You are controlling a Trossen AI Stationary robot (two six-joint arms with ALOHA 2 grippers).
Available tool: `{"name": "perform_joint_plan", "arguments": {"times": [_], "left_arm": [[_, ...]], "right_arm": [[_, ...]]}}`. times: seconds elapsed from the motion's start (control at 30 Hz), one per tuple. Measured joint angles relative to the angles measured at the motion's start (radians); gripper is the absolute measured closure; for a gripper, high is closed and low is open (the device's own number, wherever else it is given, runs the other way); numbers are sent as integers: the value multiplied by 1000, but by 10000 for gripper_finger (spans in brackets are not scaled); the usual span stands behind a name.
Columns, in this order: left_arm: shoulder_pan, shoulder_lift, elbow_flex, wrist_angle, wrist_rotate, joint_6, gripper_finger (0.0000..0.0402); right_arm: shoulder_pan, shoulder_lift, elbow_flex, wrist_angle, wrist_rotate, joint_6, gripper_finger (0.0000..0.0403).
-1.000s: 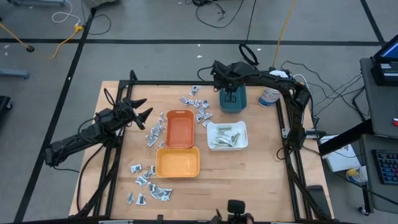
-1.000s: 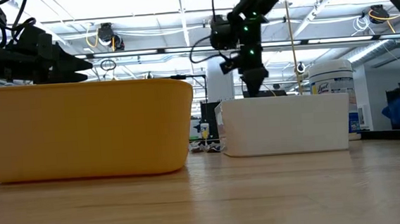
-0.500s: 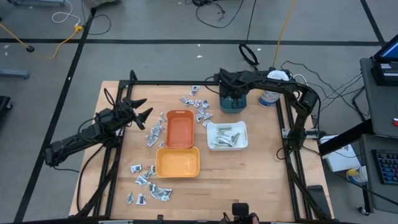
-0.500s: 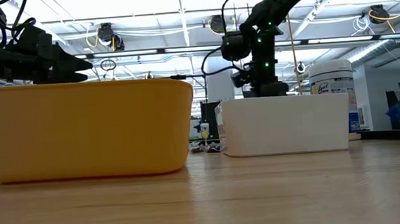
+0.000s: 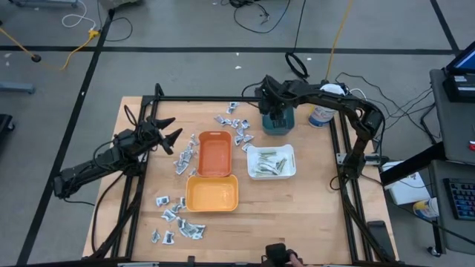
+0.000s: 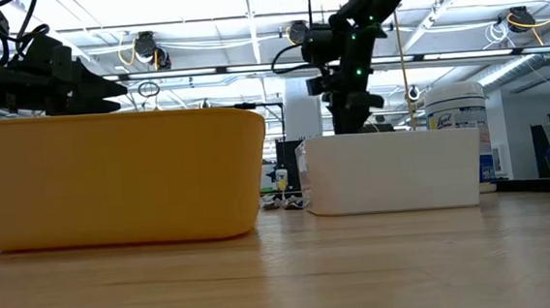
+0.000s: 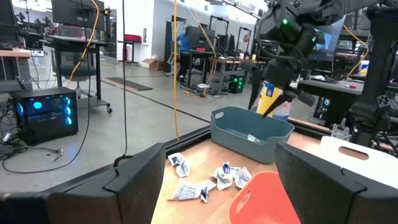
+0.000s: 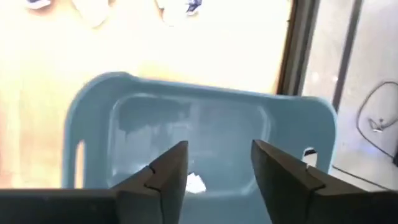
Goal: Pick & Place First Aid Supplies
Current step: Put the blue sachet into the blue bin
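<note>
Four trays sit on the wooden surface (image 5: pixel 312 208): a red-orange tray (image 5: pixel 214 154), an orange tray (image 5: pixel 211 194), a white tray (image 5: pixel 271 161) and a teal tray (image 5: pixel 277 122). Silvery packets (image 5: pixel 178 219) lie in three clusters, at seven, nine and one o'clock from the red-orange tray, and one packet (image 8: pixel 195 183) lies inside the teal tray. The right tool (image 8: pixel 214 163) hangs spread and empty over the teal tray at one o'clock, the left tool (image 5: pixel 168 130) waits spread at nine o'clock, and a white tub (image 5: pixel 320 115) stands beside the teal tray.

A robotics lab; desks with monitors (image 7: pixel 73 14), a lit computer tower (image 7: pixel 46 113), floor cables (image 5: pixel 256 15).

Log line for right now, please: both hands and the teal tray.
right hand: open over teal tray | packet: in tray | left hand: open, waiting at table's left
</note>
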Motion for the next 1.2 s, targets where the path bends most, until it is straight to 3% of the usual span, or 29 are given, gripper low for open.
{"name": "perform_joint_plan", "arguments": {"times": [0.27, 0.43, 0.63, 1.03, 1.2], "left_arm": [[0, 0, 0, 0, 0, 0, 93], [0, 0, 0, 0, 0, 0, 94], [0, 0, 0, 0, 0, 0, 93], [0, 0, 0, 0, 0, 0, 94], [0, 0, 0, -1, 0, 0, 94]], "right_arm": [[0, 1, 56, 119, -104, 142, 222], [0, 0, 66, 129, -103, 239, 222], [5, 9, 80, 117, -102, 231, 222], [22, 225, 360, -75, -148, 229, 223], [22, 305, 466, -149, -151, 323, 222]]}}
